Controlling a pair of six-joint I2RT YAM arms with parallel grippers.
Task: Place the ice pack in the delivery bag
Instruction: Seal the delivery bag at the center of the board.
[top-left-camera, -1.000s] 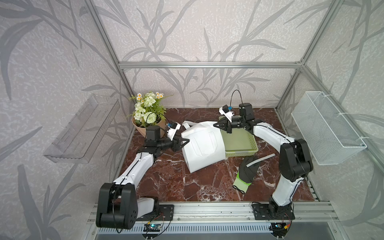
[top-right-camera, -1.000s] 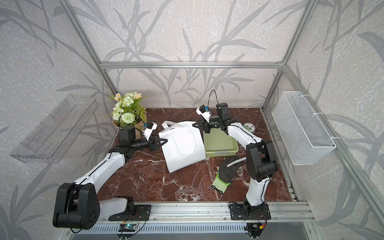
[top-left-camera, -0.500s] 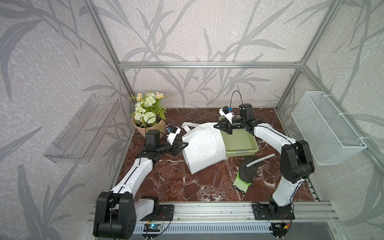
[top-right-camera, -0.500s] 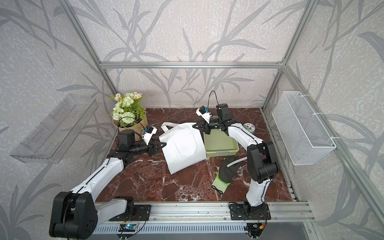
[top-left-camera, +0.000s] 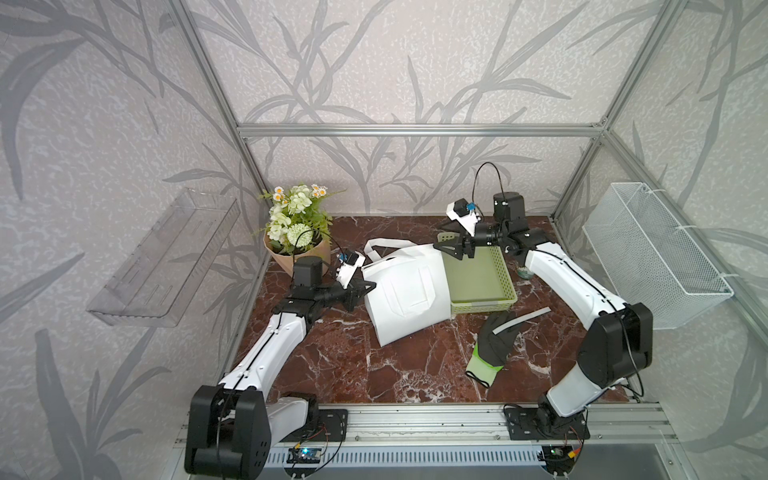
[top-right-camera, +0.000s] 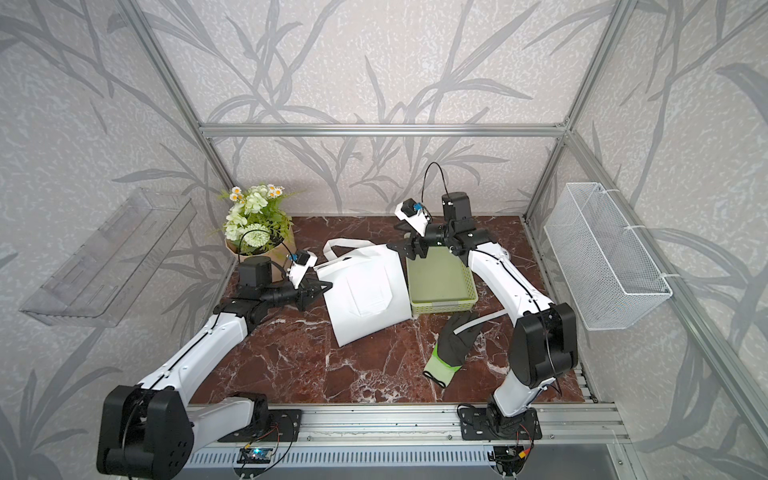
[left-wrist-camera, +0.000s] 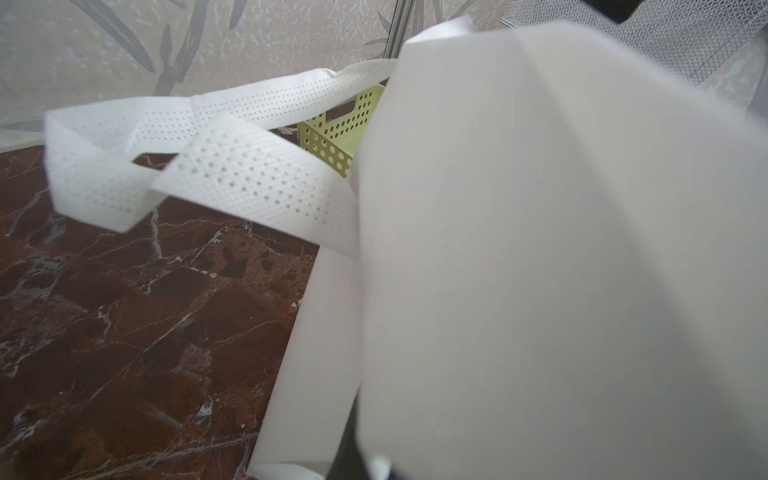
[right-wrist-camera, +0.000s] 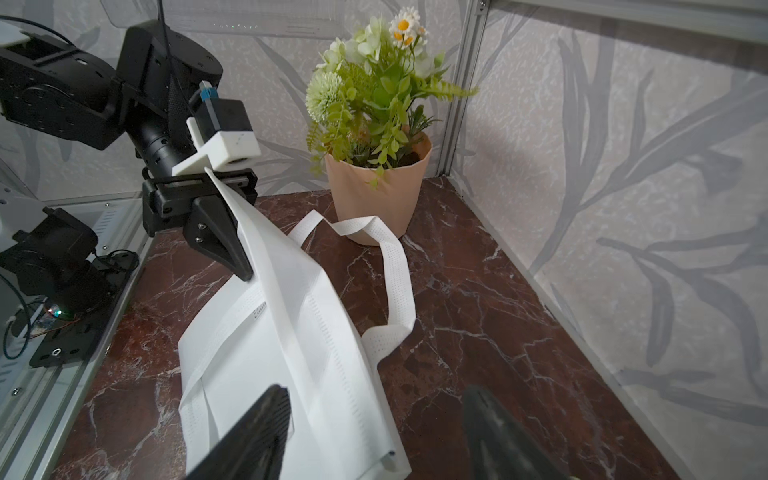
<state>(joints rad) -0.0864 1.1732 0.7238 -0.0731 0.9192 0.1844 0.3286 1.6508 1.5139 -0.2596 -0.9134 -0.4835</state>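
The task is judged to be at an early, preparatory stage: the delivery bag (top-left-camera: 409, 291) is seen standing upright on the surface (top-left-camera: 332, 365), touching the green basket (top-left-camera: 482, 305), and its mouth has not yet been spread. No ice pack can be made out in any view; the basket appears empty, and only a black glove (top-left-camera: 492, 345) with a pale strip across it lies nearby. The left end effector (top-left-camera: 368, 286) is closed on an edge of the bag, while the right end effector (top-left-camera: 451, 251) is held with its jaws apart above the bag's corner next to the basket, with nothing gripped. What is left is judged to be nearly everything: the bag is to be opened, and the ice pack is to be found, picked up and put inside. The overall layout is given only by the top views. The pinch itself is shown plainly only in the right wrist view, where the fabric is seen drawn up between the left fingers. The left wrist view is filled by blurred white fabric, though the perforated strap handles (left-wrist-camera: 249, 178) are shown close up.
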